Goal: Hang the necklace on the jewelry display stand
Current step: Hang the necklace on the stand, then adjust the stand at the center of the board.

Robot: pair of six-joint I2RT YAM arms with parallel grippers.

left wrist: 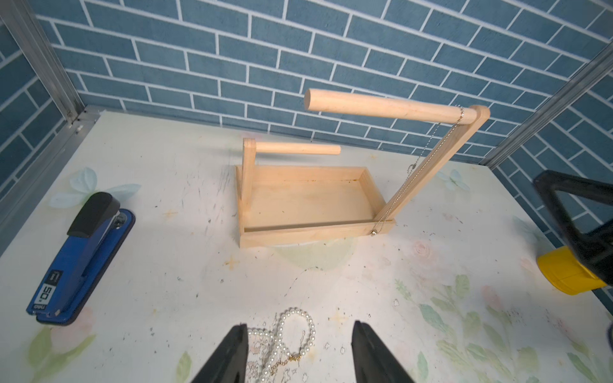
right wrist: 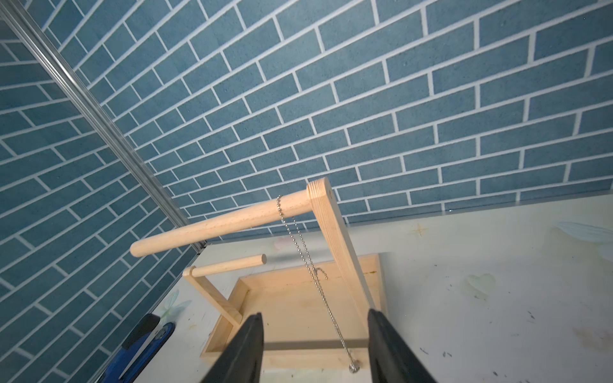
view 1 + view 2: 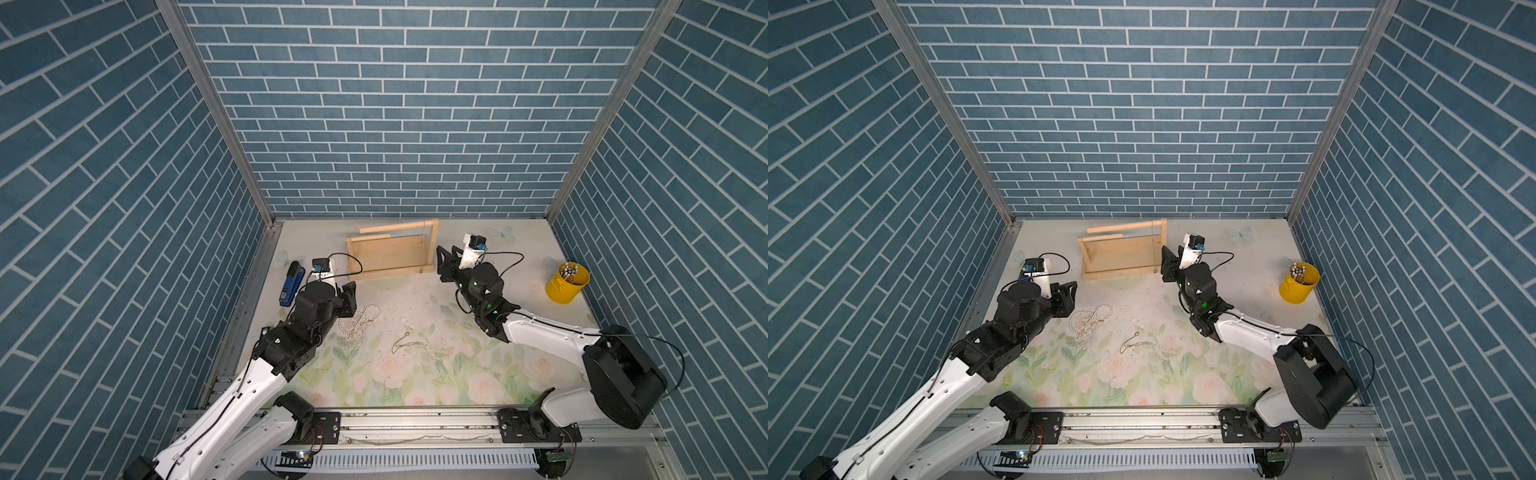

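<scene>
Black plastic, two fingers: the right gripper point(image 2: 315, 316), jaws about half apart with nothing between them. It sits just in front of the jewelry display stand point(image 2: 340, 238), on the side of the taller upright. It is set back from the chain rather than around it, which suggests the hanging step is done.

Silver, beaded: the ball-chain necklace point(image 2: 315, 275), looped over the upper bar point(image 2: 225, 224) close against the taller upright. Both strands fall straight, and the lowest end reaches the front rim of the base (whether it touches the wood cannot be told). The high bar probably suits its length; on the short lower bar point(image 1: 295, 149) it would likely pool in the tray.

Black plastic again: the left gripper point(image 1: 300, 326), likewise roughly half open and empty. It is well above a pearl necklace point(image 1: 295, 310) heaped on the table point(image 1: 166, 185), well apart from the stand. That position would serve for starting a pickup, should more pieces be due to hang.

Outlying items:
- A thin gold-coloured chain point(image 3: 402, 345) lies loose between the two arms.
- A blue stapler point(image 1: 83, 252) sits near the wall on the robot's left side.
- A yellow cup point(image 3: 567, 282) of sticks stands towards the opposite wall.

None of these touches the stand.
</scene>
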